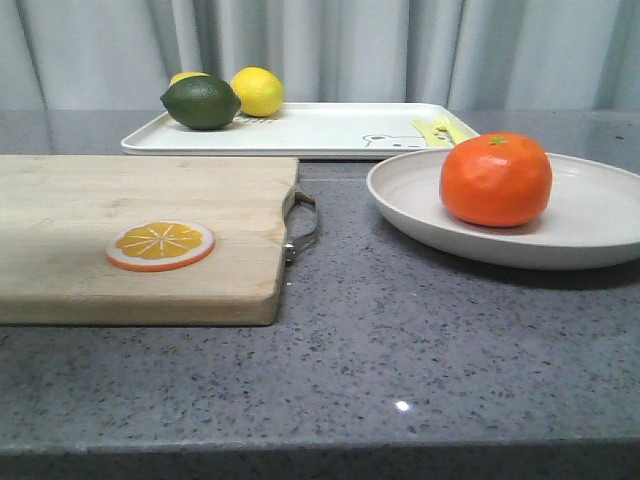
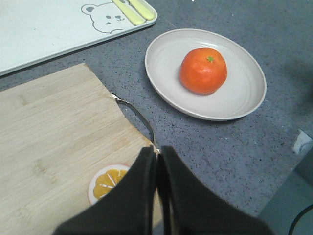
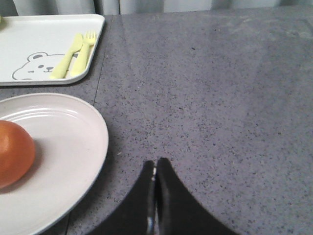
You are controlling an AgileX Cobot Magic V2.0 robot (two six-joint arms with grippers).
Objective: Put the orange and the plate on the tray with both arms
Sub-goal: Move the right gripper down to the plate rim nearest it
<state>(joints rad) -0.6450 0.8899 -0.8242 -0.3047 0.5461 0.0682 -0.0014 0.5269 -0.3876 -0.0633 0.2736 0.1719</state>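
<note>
The round shiny orange (image 1: 495,178) is deep orange with a tiny green mark on top. The wide round plate (image 1: 590,225) is plain pale grey-white. The flat white tray (image 1: 330,130) has a bear drawing and yellow-green cutlery lying on it. The stone table (image 1: 420,340) is speckled grey.

Two matte black grippers are seen from the wrist cameras. The left gripper (image 2: 157,161) is formed of two broad, smooth fingers tapering to narrow tips, divided by a thin seam. The right gripper (image 3: 155,169) is built alike, dark and curved, with no screws, cables or markings shown.
</note>
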